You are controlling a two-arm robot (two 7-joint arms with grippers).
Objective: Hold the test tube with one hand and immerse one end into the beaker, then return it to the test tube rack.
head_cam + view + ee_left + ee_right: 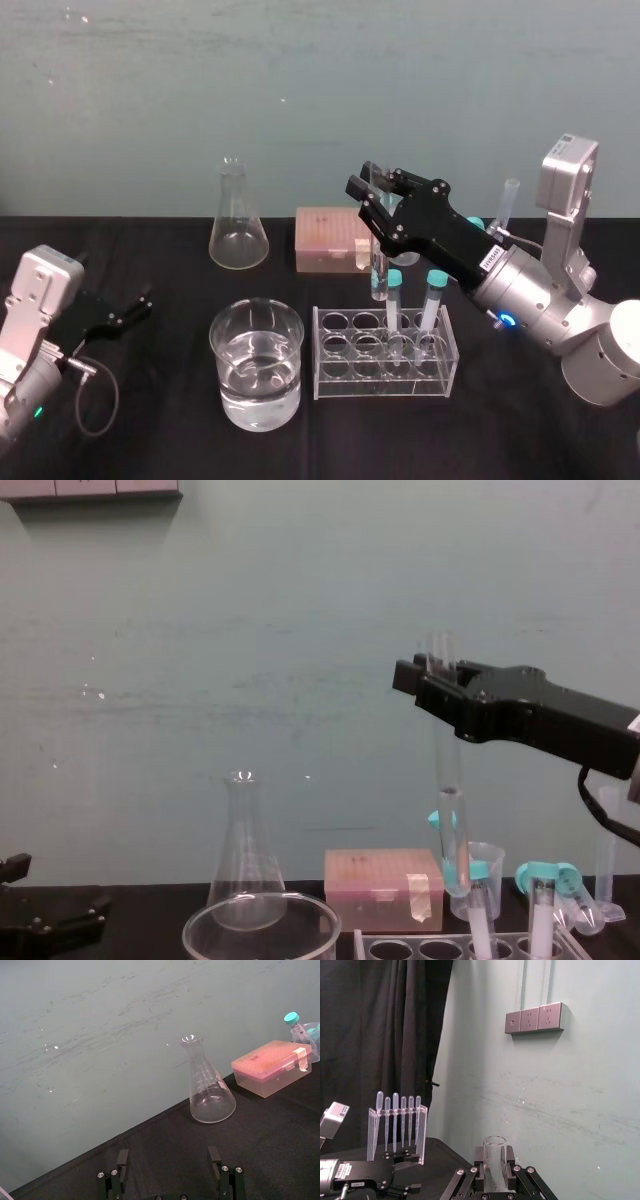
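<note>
The right end effector [375, 193] hovers above the test tube rack [335, 386], its fingers clamped on the upper part of the test tube [379, 268]. The tube hangs upright, its round bottom over the rack's back edge and clear of the holes. Two teal-capped tubes [394, 310] stand in the rack, one just beside the hanging tube. The beaker [230, 350], part full of clear liquid, sits just left of the rack. A conical flask [238, 225] and pink box [330, 240] stand behind the rack. The left end effector [130, 308] hovers above the bench [500, 430] well left of the rack, fingers spread wide.
</note>
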